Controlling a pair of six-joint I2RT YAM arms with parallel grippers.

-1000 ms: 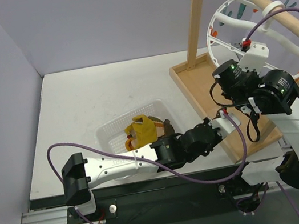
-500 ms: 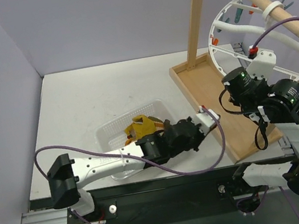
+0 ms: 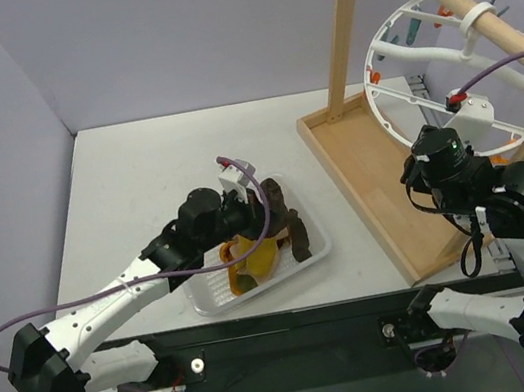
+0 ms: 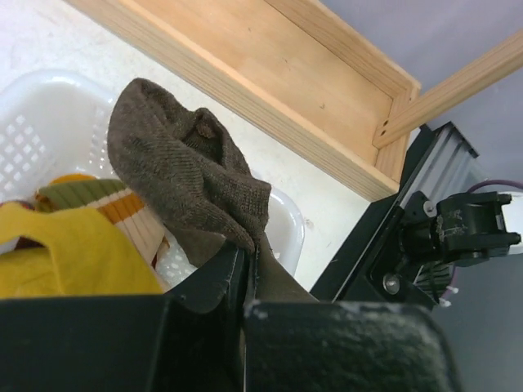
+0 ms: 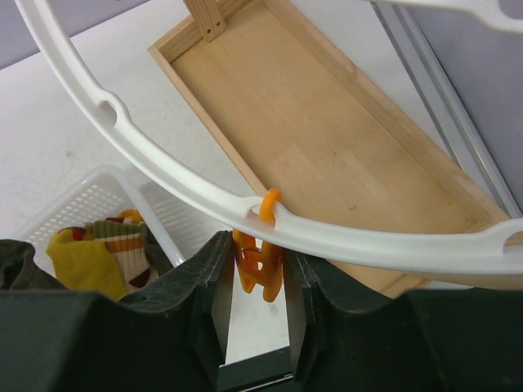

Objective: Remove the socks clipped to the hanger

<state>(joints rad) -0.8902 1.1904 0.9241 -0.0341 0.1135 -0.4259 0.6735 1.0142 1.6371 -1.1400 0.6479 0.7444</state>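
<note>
Left end effector [image 4: 249, 261] pinching brown sock [image 4: 184, 175] over basket [image 4: 37, 122] on white worktop [image 3: 139, 187], lavender walls [image 3: 164, 41]; right end effector [image 5: 258, 278] straddles clip [image 5: 261, 237], grip unclear.

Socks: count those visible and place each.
3 sure: a dark brown sock pinched in the left tool over the white basket, and another dark brown sock and a yellow sock in it; the striped cuff beside it may be a fourth. More may be hidden.

My left end effector [image 4: 248, 263] has swung back from beside the wooden tray [image 3: 370, 177] to over the basket [image 4: 37, 98], and the brown sock [image 4: 188, 171] pinched in it now hangs there. My right end effector [image 5: 257, 255] has barely moved at the hanger [image 5: 163, 167] and now straddles an orange clip [image 5: 260, 276].
</note>
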